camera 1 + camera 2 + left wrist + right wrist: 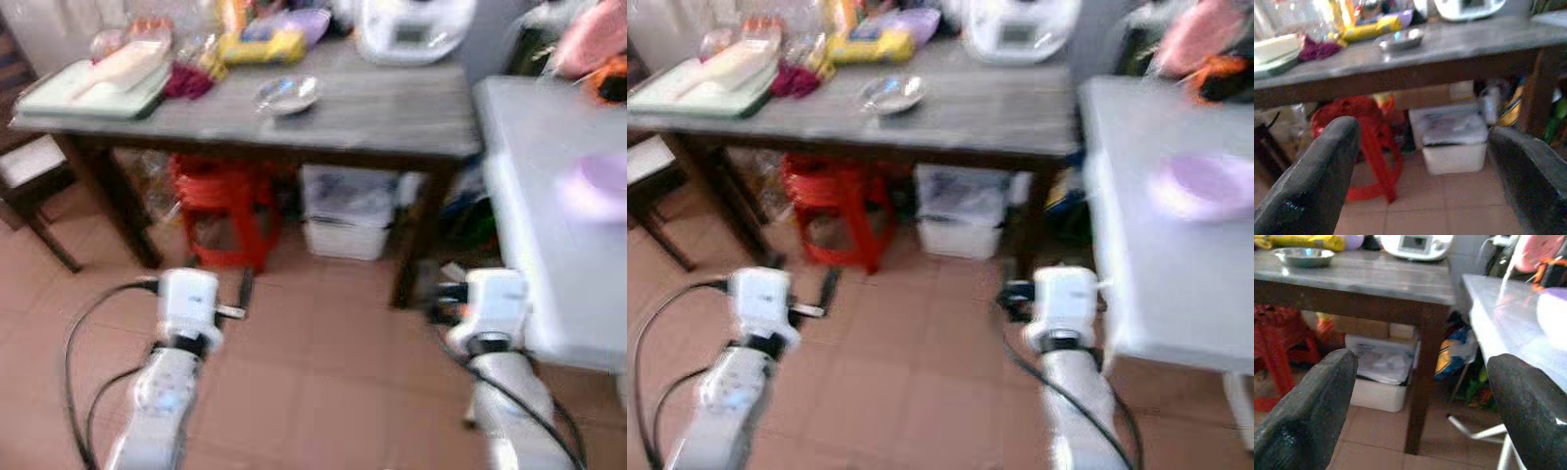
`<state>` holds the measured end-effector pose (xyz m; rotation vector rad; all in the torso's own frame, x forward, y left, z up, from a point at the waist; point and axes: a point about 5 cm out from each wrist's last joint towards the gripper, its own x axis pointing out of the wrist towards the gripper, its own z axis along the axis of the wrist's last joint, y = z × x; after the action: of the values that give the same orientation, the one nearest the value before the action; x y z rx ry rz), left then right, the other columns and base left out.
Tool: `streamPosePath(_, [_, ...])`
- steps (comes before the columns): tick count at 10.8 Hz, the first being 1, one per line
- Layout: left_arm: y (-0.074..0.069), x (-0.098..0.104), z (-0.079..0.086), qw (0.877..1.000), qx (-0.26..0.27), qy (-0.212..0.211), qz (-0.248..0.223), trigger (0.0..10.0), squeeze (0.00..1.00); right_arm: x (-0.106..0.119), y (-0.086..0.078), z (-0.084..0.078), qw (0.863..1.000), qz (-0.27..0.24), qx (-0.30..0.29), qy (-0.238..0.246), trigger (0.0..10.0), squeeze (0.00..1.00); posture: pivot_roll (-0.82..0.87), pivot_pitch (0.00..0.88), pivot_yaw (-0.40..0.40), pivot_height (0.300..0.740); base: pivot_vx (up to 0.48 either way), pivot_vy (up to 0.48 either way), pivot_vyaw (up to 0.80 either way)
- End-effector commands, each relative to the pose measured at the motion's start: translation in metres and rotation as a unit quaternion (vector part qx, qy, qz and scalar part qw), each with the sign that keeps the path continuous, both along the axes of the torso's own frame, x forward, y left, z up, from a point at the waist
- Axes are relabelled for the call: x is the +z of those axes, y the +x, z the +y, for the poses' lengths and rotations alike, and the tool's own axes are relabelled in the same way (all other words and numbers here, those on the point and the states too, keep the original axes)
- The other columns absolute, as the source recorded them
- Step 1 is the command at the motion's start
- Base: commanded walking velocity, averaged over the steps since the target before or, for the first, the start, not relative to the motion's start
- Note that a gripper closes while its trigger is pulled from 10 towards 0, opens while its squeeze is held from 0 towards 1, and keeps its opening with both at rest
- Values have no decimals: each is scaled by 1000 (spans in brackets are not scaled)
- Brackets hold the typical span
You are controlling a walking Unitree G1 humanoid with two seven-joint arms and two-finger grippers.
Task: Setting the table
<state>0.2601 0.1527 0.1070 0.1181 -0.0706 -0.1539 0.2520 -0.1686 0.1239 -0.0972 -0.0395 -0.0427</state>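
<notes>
Trouble is looming in the blur: both arms are held up at table height over the tiled floor, left tool (1420, 171) and right tool (1420, 401) spread wide and holding nothing, while the metal bowl (286, 94) is sitting up on the grey desk (392, 113); a misjudged approach could be clipping the desk's edge or leg.
</notes>
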Motion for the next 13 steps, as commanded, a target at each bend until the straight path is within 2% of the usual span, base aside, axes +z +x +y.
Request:
streamPosePath(1, [-1,-2,9,1000,12,12,6,10000,0,0,0,7,1000,1,8,11,10000,0,-33,106,58,740,0,-416,0])
streamPosePath(3, [-1,-2,8,1000,11,10,5,10000,0,-1,1,6,1000,4,7,19,10000,0,-36,104,56,740,0,-420,0])
streamPosePath(6, [-1,-3,6,1000,7,10,6,10000,0,0,1,6,1000,6,7,20,10000,0,-41,109,52,740,0,-420,-615])
streamPosePath(10, [0,-4,4,1000,6,8,6,10000,0,0,2,6,1000,4,11,17,10000,0,-40,102,53,740,0,-411,0])
streamPosePath(13, [0,-5,4,1000,6,8,5,10000,0,0,3,10,1000,1,17,15,10000,0,-35,87,55,740,0,0,0])
